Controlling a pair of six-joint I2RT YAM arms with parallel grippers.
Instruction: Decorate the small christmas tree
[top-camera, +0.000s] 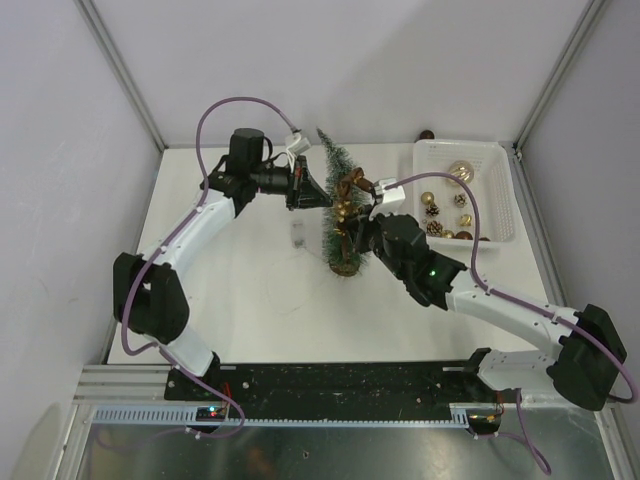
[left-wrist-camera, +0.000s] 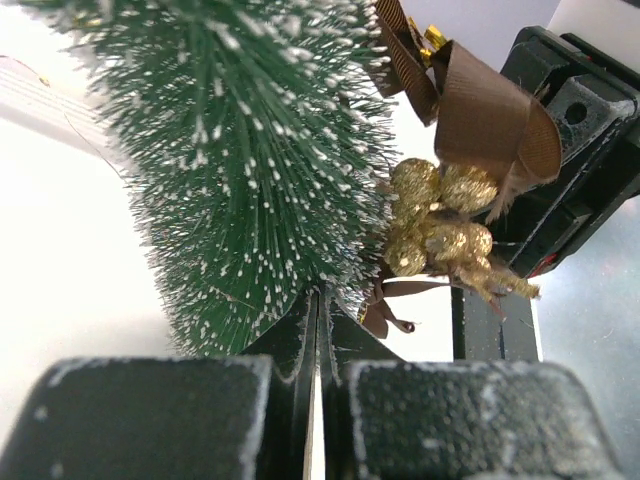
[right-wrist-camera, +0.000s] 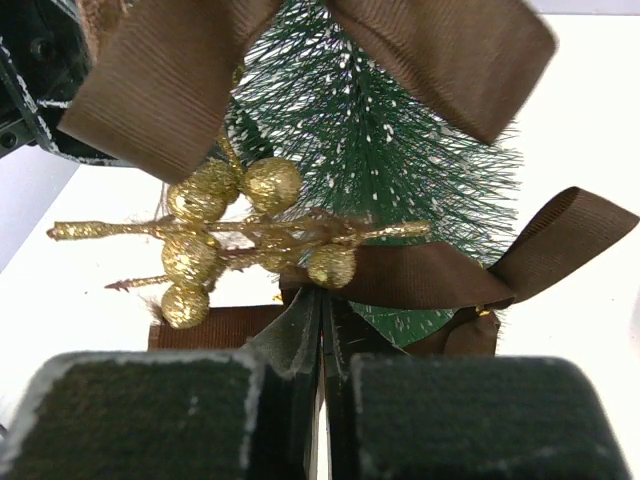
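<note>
**Now flanked on both sides**

From above, the small christmas tree (top-camera: 333, 195), a frosted dark green bristle cone on a round tan wooden disc, stands at centre frame, left of the white plastic mesh basket (top-camera: 460, 145). The left gripper (top-camera: 308, 190) touches its left flank and the right gripper (top-camera: 358, 222) sits at its right.

Left wrist view: the jaws are pressed together, with their tips at the bristles directly above. Whether they pinch any cannot be told.

Right wrist view: the jaws are clenched on a brown ribbon bow with gold glitter berries (right-wrist-camera: 290, 235), and the tree is just behind it.
</note>
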